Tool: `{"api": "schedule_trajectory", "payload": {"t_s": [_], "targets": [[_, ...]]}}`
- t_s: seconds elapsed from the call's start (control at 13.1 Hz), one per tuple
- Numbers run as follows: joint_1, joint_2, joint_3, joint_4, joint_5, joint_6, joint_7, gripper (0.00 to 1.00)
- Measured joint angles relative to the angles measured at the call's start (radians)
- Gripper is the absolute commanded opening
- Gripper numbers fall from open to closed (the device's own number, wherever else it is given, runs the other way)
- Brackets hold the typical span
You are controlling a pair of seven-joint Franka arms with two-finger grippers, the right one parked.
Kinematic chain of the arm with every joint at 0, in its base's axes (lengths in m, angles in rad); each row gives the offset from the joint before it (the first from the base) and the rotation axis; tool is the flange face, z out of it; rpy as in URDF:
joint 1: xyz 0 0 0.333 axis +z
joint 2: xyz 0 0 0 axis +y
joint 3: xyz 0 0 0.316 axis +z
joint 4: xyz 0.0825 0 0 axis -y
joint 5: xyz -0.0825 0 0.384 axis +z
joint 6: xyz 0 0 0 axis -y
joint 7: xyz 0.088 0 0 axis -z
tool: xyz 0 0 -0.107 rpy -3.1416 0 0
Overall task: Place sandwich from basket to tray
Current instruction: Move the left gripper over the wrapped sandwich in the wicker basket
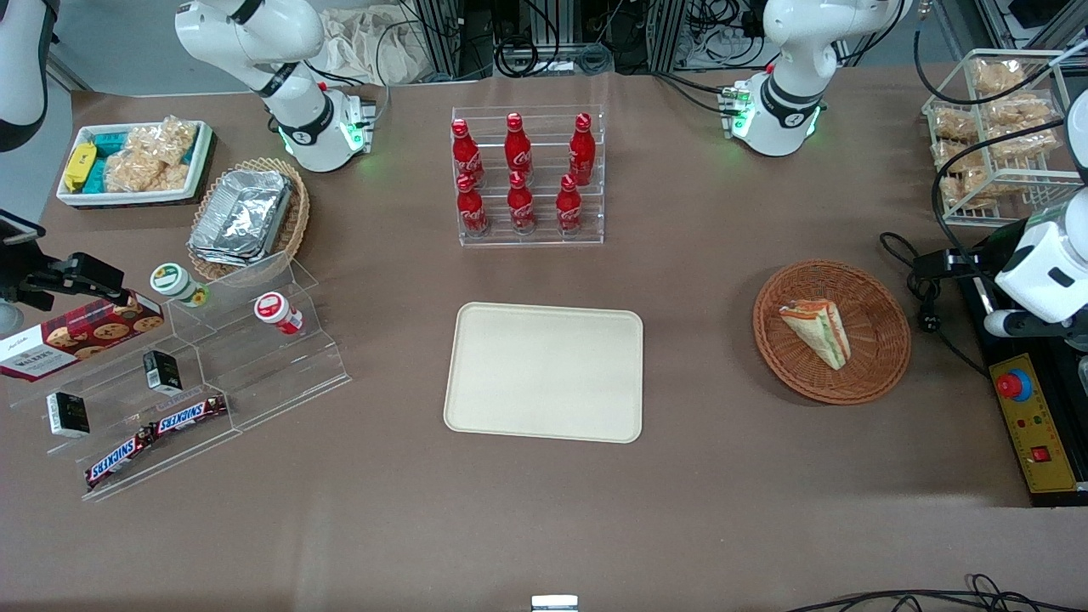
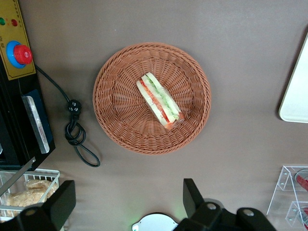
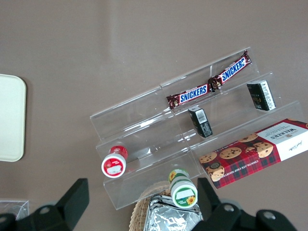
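Sandwich (image 1: 818,331) lies flat in the basket (image 1: 884,357), a little off centre, wrapped in clear film, long edge slanting across the weave. Basket sits on the bench (image 1: 731,493) toward the working arm's end; tray (image 1: 544,371) is bare, well apart from it toward the middle of the bench.

Tool (image 2: 126,204) hangs high above the basket, fingers spread wide, gripping nothing. Descent not yet begun, by my reading.

Risks, as judged:
- Wedge is thin and soft. Closing across the wrong axis could squash the bread or let the film slip out.
- Fingers coming down misaligned with the slant may catch the wicker wall and drag the light basket.
- A shallow grip might drop the wedge between basket and tray.

View differences:
- Left wrist view shows the filling layers edge-on, green and red, and a coiled black cable (image 2: 75,136) near the basket. The tray appears only as a corner.
- Front view gives the whole tray and the full gap to it, plus a rack of red bottles (image 1: 520,172) farther from the camera. The tool itself is visible there too.
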Motion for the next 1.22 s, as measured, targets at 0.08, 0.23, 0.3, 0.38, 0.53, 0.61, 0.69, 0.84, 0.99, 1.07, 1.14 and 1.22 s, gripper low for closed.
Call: {"api": "schedule_trajectory", "payload": {"t_s": [0.08, 0.23, 0.3, 0.38, 0.53, 0.61, 0.69, 0.84, 0.99, 1.07, 1.14, 1.22], "targets": [[0.0, 0.0, 0.0, 0.0, 0.0, 0.0, 0.0, 0.99], [0.0, 0.0, 0.0, 0.0, 0.001, -0.003, 0.0, 0.99], [0.0, 0.0, 0.0, 0.0, 0.007, -0.012, 0.0, 0.99], [0.0, 0.0, 0.0, 0.001, 0.018, -0.022, 0.0, 0.99], [0.0, 0.007, 0.0, 0.001, 0.022, -0.029, 0.0, 0.99], [0.0, 0.013, -0.001, 0.001, 0.022, -0.03, 0.0, 0.99], [0.0, 0.019, -0.003, 0.001, 0.022, -0.03, 0.0, 0.99], [-0.002, 0.026, -0.007, 0.001, 0.025, -0.03, 0.0, 0.99], [-0.003, 0.027, -0.007, 0.001, 0.031, -0.031, 0.0, 0.99], [-0.003, 0.029, -0.008, -0.001, 0.031, -0.031, 0.0, 0.99], [-0.003, 0.034, -0.008, -0.01, 0.031, -0.026, 0.0, 0.99], [-0.003, 0.037, -0.008, -0.033, 0.031, -0.002, 0.0, 0.99]]}}
